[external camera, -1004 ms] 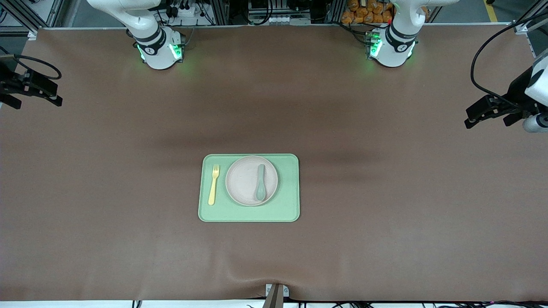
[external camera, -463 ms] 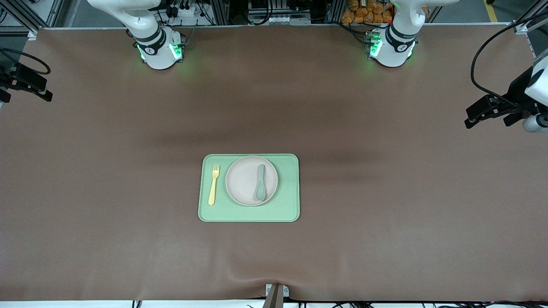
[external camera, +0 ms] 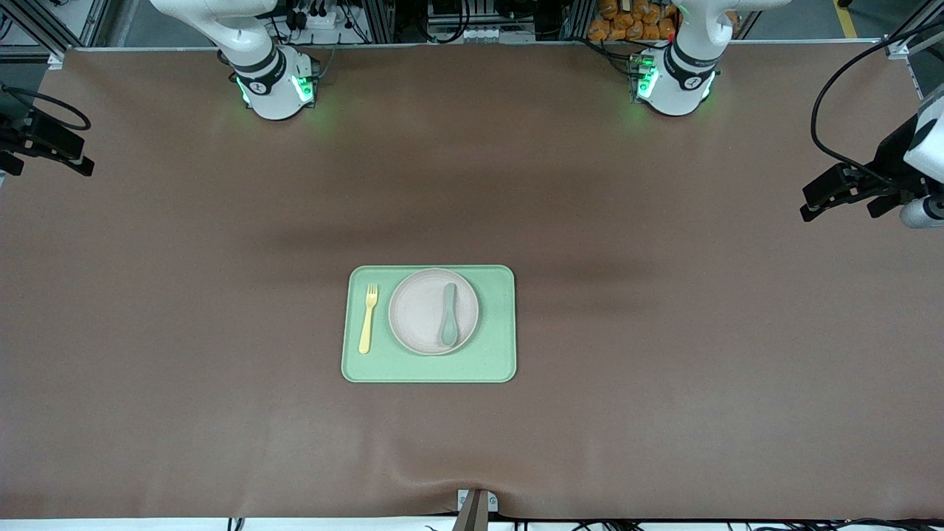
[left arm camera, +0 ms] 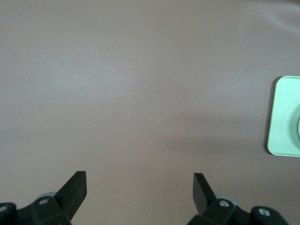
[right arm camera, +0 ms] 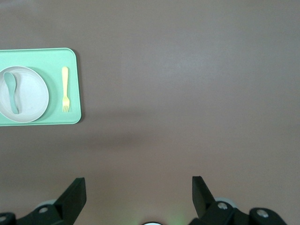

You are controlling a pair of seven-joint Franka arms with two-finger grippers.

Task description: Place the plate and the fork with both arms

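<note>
On the brown table (external camera: 664, 332) we see a green tray (external camera: 428, 369) in the middle. Our plate (external camera: 424, 313) sits on the tray, and a grey-green spoon (external camera: 448, 316) lies on the plate. Our yellow fork (external camera: 367, 318) lies on the tray just beside the plate, toward the right arm's end. We hold our left gripper (left arm camera: 139, 185) up over bare table at the left arm's end, jaws wide apart and holding nothing. We hold our right gripper (right arm camera: 138, 187) up at the right arm's end, jaws wide apart and holding nothing too.
</note>
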